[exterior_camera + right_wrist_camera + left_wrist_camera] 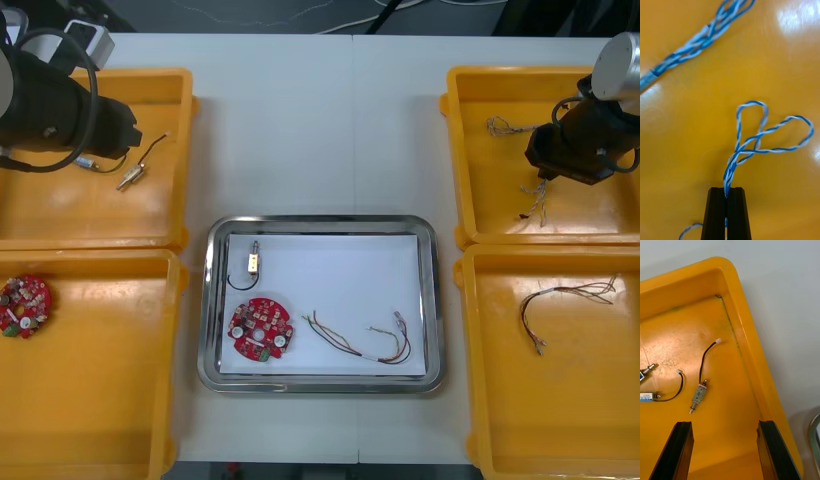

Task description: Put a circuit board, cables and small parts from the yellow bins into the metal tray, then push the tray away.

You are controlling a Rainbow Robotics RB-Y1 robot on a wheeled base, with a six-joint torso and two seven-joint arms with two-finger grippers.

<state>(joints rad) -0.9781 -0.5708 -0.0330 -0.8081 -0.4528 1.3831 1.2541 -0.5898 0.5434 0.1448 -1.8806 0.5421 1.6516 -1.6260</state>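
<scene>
My right gripper (727, 191) is shut on a twisted blue and white cable (763, 131), whose loops spread out beyond the fingertips over the floor of the far right yellow bin (480, 200). In the front view the right gripper (545, 165) hangs over that bin. My left gripper (725, 425) is open above the far left yellow bin (170, 100), just short of a small metal part (699, 394) with a black cable. The metal tray (320, 222) holds a round red circuit board (261, 328), a red and yellow cable (365, 340) and a small metal part (254, 262).
A second blue and white cable (696, 41) lies farther off in the right bin. Another small metal part (647, 395) lies beside the left fingers. The near left bin holds a circuit board (24, 305); the near right bin holds a cable (565, 300).
</scene>
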